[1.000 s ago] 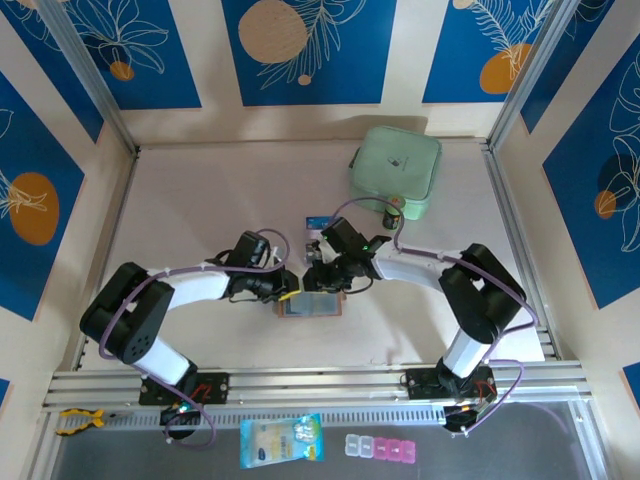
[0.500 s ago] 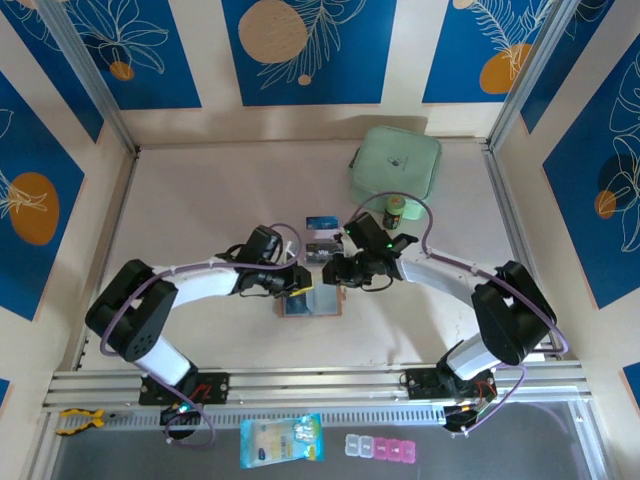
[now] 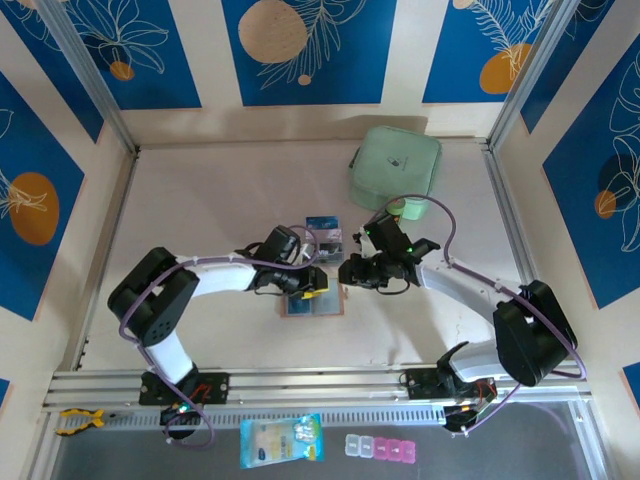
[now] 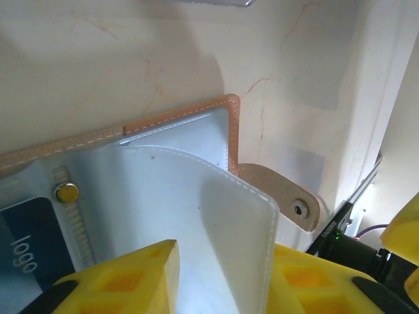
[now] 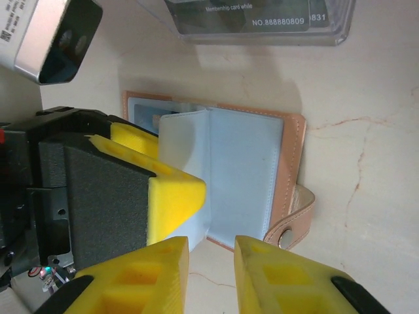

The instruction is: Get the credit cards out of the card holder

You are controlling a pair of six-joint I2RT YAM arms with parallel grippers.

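The salmon-tan card holder (image 3: 313, 304) lies open on the table, its snap tab (image 4: 288, 196) sticking out to the right. A dark blue card (image 4: 26, 255) printed "logo" sits in one of its pockets. My left gripper (image 3: 312, 285) is over the holder, open, and a grey pocket leaf (image 4: 239, 229) stands between the fingers against the right pad (image 4: 314, 275), clear of the left pad. My right gripper (image 3: 347, 273) hangs just off the holder's edge (image 5: 291, 170), open a little with nothing between. A blue-and-white card (image 3: 323, 224) and a dark card (image 5: 255, 19) lie beyond the holder.
A clear plastic rectangle (image 5: 340, 26) lies around the dark card. The mint-green zip pouch (image 3: 395, 172) is at the back right, a small green-lidded jar (image 3: 403, 207) beside it. A packet (image 3: 282, 440) and pill boxes (image 3: 380, 447) sit on the near ledge.
The left gripper slid right over the holder and its jaws widened around the grey leaf. The right gripper drew back to the right, off the holder.
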